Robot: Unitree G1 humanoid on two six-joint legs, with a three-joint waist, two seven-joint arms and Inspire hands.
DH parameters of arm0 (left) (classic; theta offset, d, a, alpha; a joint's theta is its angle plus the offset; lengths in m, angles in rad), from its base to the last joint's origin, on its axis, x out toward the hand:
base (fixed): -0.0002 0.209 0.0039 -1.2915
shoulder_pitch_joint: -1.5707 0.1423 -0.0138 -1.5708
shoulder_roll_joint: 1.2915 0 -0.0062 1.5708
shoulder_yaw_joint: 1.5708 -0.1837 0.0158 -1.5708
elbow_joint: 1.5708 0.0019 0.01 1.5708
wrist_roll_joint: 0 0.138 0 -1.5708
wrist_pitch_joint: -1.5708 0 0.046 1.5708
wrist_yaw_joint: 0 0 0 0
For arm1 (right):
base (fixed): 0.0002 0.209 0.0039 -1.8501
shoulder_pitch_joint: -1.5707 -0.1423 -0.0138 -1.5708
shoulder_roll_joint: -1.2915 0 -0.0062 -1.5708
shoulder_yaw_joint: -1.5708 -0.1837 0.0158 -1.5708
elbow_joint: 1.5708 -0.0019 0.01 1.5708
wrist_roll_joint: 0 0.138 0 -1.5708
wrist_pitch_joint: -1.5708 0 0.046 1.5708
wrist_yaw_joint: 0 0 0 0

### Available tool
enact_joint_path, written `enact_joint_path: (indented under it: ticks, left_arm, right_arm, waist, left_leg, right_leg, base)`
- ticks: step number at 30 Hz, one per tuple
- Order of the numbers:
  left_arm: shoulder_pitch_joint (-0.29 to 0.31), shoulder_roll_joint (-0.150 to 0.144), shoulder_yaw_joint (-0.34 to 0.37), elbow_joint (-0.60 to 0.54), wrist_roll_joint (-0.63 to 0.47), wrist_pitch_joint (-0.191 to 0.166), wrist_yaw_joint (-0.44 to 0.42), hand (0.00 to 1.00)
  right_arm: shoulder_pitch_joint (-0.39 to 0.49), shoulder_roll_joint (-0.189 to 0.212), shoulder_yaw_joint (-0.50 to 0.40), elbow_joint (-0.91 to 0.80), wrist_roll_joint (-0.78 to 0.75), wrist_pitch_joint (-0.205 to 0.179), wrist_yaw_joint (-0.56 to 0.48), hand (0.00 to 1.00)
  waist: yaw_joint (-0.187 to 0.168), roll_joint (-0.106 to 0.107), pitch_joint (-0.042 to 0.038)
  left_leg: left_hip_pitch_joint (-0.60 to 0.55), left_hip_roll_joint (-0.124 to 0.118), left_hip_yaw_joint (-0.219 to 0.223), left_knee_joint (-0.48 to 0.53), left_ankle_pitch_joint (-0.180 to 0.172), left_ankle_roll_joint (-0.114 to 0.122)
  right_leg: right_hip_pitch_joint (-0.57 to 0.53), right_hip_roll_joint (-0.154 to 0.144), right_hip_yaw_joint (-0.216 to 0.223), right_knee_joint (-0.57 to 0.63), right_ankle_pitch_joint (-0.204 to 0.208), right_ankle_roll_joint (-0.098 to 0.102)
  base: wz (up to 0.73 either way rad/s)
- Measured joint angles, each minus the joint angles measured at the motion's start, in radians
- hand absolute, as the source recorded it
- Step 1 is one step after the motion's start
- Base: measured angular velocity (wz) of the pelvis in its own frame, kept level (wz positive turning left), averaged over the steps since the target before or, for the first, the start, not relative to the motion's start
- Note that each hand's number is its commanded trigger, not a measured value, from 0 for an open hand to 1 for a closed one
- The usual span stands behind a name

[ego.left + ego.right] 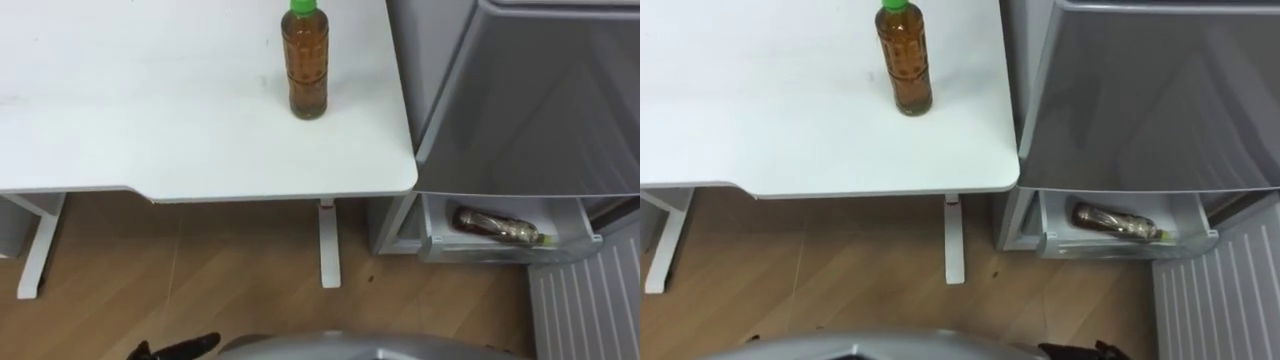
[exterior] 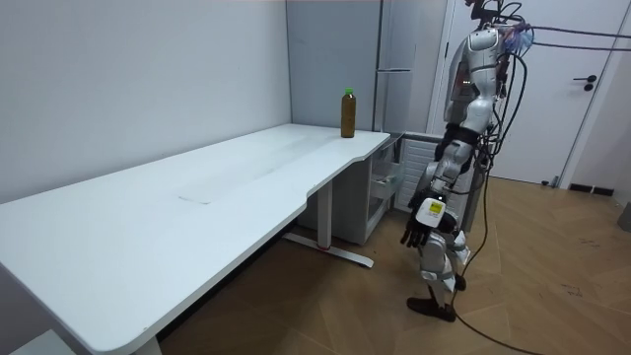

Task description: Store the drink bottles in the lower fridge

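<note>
Tea bottle, upright near tabletop right edge: judged weighty, stiff, slick; grasp round ribbed middle; left hand relaxed, empty; right hand state cannot be told.

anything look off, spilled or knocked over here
Nothing is spilled or damaged. An upright bottle stands on the table. A second bottle lies on its side in the open fridge drawer, and it looks placed there rather than knocked over.

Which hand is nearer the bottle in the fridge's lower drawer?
Right. The right hand is low, almost straight before the bottle; the left hand is far to its left.
</note>
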Motion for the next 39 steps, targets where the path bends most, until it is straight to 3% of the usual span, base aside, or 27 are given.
enact_joint_path:
  ticks: [5, 10, 14, 21, 25, 30, 33, 39]
  left_arm:
    - [0.0, -0.001, 0.087, -0.109, -0.009, -0.025, 0.11, 0.0]
    - [0.005, -0.001, 0.109, -0.262, -0.036, -0.053, 0.221, 0.0]
    - [0.005, 0.0, 0.11, -0.395, -0.034, -0.12, 0.321, 0.0]
    - [0.002, 0.0, 0.111, -0.546, -0.032, -0.184, 0.469, 0.0]
    - [0.014, 0.0, 0.107, -0.69, -0.004, -0.187, 0.515, 0.0]
    - [0.012, 0.005, 0.106, -0.869, 0.184, -0.204, 0.535, 0.0]
    - [0.004, 0.005, 0.103, -0.991, 0.206, -0.204, 0.541, 0.0]
    - [-0.006, 0.011, 0.102, -1.118, 0.32, -0.205, 0.528, 0.0]
  right_arm:
    - [0.006, 0.0, -0.003, 0.001, -0.02, -0.001, -0.006, 0.0]
    - [0.003, 0.0, -0.006, -0.006, -0.069, -0.007, -0.005, 0.0]
    - [0.006, 0.0, 0.0, -0.009, -0.088, -0.022, -0.01, 0.0]
    - [0.008, 0.01, 0.0, -0.009, -0.094, -0.048, -0.029, 0.0]
    - [0.004, 0.015, -0.003, -0.013, -0.121, -0.057, -0.026, 0.0]
    - [0.004, 0.024, -0.002, -0.029, -0.152, -0.056, -0.004, 0.0]
    - [0.005, 0.026, -0.001, -0.043, -0.154, -0.057, 0.005, 0.0]
    - [0.009, 0.026, -0.001, -0.048, -0.192, -0.086, 0.01, 0.0]
  waist:
    - [0.019, -0.002, 0.0006]
    - [0.022, -0.006, 0.0001]
    - [0.031, -0.008, -0.001]
    - [0.054, -0.014, -0.0099]
    - [0.051, -0.018, -0.0089]
    - [0.046, -0.014, -0.0078]
    - [0.041, -0.017, -0.0051]
    - [0.023, -0.014, -0.0031]
  left_leg:
    - [0.008, -0.001, -0.002, -0.004, 0.0, 0.0]
    - [0.003, -0.001, -0.007, -0.001, 0.0, 0.0]
    - [0.001, -0.003, -0.017, -0.001, 0.0, 0.0]
    - [0.011, -0.008, -0.039, 0.007, 0.0, 0.0]
    - [0.012, -0.012, -0.057, 0.008, 0.0, 0.0]
    - [0.023, -0.02, -0.064, 0.0, 0.002, 0.002]
    - [0.018, -0.02, -0.071, 0.001, 0.002, 0.002]
    - [0.012, -0.022, -0.074, 0.006, 0.002, 0.002]
  right_leg:
    - [0.012, 0.0, -0.003, -0.002, 0.0, 0.0]
    - [0.011, -0.001, -0.012, -0.002, 0.0, 0.0]
    - [0.016, -0.001, -0.014, -0.002, 0.0, 0.0]
    - [0.035, -0.002, -0.051, -0.018, 0.001, 0.002]
    - [0.045, -0.003, -0.056, -0.021, 0.001, 0.002]
    - [0.067, -0.006, -0.06, -0.035, 0.001, 0.003]
    - [0.066, -0.006, -0.067, -0.037, 0.001, 0.003]
    - [0.062, -0.006, -0.069, -0.037, 0.002, 0.004]
  base:
    - [0.0]
    - [0.04]
    - [0.01]
    - [0.11]
    - [0.13]
    - [0.03]
    - [0.05]
    - [0.04]
